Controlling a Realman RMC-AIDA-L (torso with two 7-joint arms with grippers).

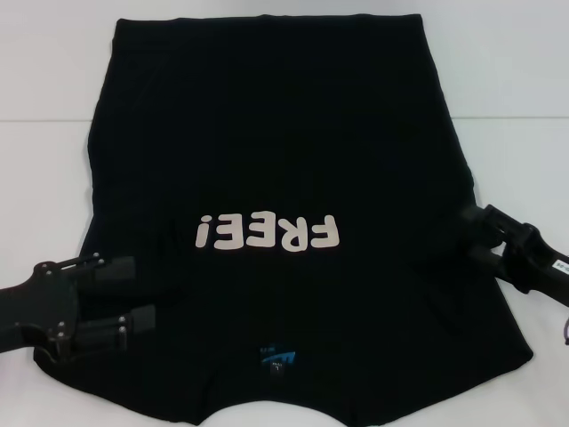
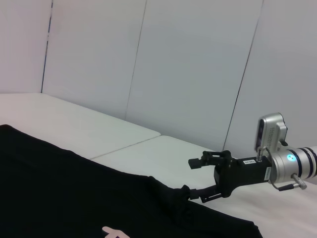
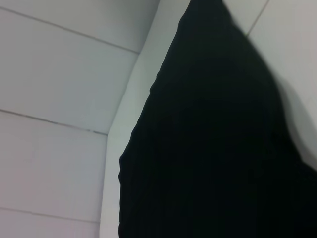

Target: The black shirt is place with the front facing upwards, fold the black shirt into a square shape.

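Note:
The black shirt (image 1: 267, 133) lies flat on the white table, front up, with the cream "FREE!" lettering (image 1: 268, 233) and the blue neck label (image 1: 276, 358) toward my side. My left gripper (image 1: 145, 292) hovers open over the shirt's near left part, by the sleeve. At the shirt's right edge my right gripper (image 1: 471, 237) is also open. In the left wrist view the right gripper (image 2: 190, 178) has its lower finger against a small bunch of cloth at the shirt (image 2: 74, 198) edge, the upper finger above it. Black cloth (image 3: 213, 148) fills most of the right wrist view.
The white table (image 1: 53, 107) shows bare on both sides of the shirt and beyond its far hem. White wall panels (image 2: 148, 59) stand behind the table.

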